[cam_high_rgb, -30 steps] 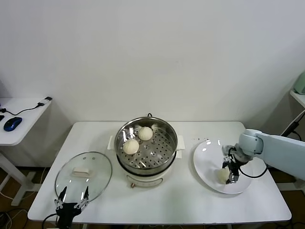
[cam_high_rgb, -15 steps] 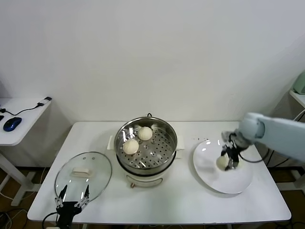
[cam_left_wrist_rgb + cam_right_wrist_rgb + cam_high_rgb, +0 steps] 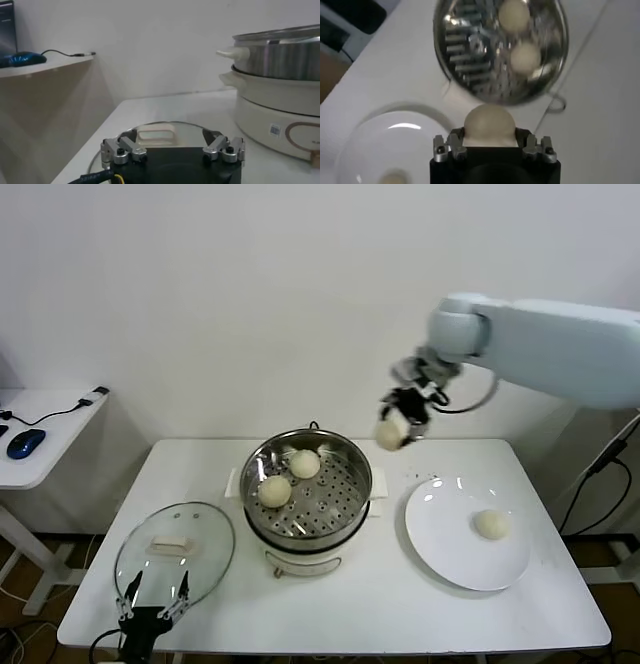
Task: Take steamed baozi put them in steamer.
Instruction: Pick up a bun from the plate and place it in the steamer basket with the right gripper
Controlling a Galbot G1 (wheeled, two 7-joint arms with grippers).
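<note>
The steamer [image 3: 307,484] is shiny perforated metal on a glossy cream base, the lid [image 3: 175,552] clear glass, the plate [image 3: 450,534] glossy white, the baozi [image 3: 275,490] smooth matt dough

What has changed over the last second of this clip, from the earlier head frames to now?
The right gripper, shut on a baozi, lifted it off the white plate and carried it up and toward the steamer. One baozi remains on the plate; two in the steamer are unmoved. The left gripper stayed parked, jaws open, by the glass lid.
</note>
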